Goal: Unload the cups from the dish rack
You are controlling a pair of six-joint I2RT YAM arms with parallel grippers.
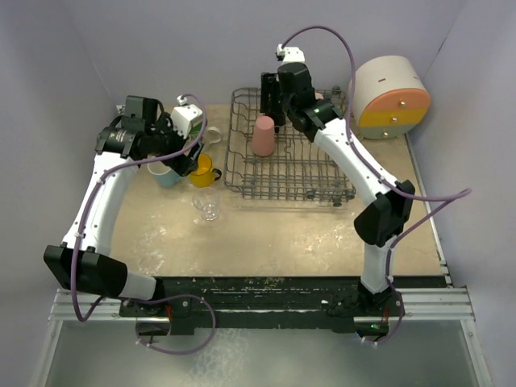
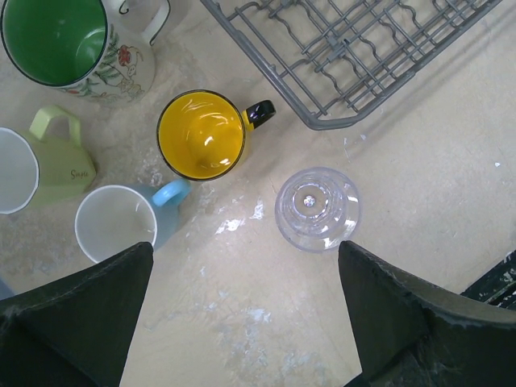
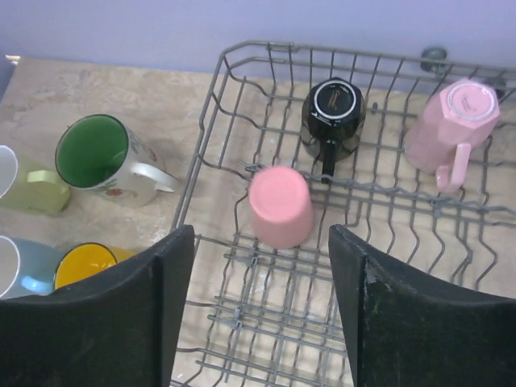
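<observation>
The grey wire dish rack [image 1: 322, 173] holds three upside-down cups: a salmon tumbler [image 3: 280, 205], a black mug [image 3: 332, 117] and a pink mug [image 3: 451, 129]. My right gripper [image 3: 262, 274] is open and empty, hovering above the rack just near of the tumbler [image 1: 264, 135]. Left of the rack stand a green-inside white mug [image 2: 64, 40], a yellow-orange mug [image 2: 201, 135], a pale yellow-green mug [image 2: 48, 169], a light blue mug [image 2: 121, 222] and a clear glass [image 2: 317, 208]. My left gripper [image 2: 246, 282] is open and empty above the table, between the blue mug and the glass.
A round cream, orange and yellow drawer box [image 1: 393, 97] stands at the back right beside the rack. Purple walls enclose the table on three sides. The rack's front left corner [image 2: 322, 121] lies close to the yellow-orange mug and the glass.
</observation>
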